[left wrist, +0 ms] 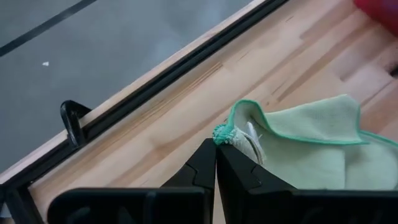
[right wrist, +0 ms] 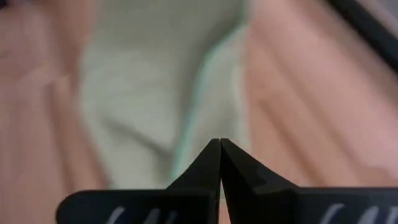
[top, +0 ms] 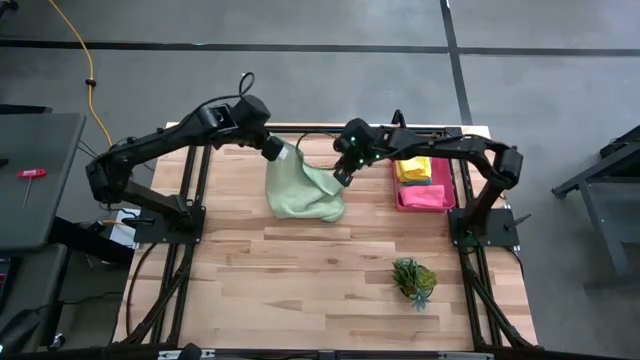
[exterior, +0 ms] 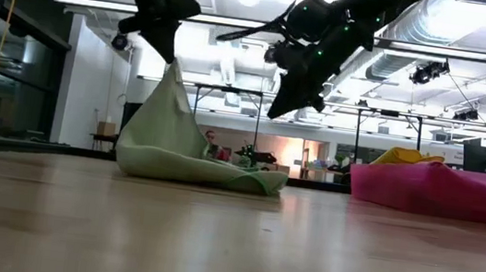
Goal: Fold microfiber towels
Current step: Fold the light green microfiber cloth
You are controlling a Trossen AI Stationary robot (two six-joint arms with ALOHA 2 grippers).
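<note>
High view: left gripper [top: 274, 150] pinches pale green towel [top: 300, 188]; no writing legible.

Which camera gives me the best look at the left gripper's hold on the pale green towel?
The left wrist view: the left gripper is shut on a corner of the pale green towel. The high view shows the towel bunched below that gripper. The low view shows it hanging tent-like. The right wrist view shows blurred cloth.
</note>
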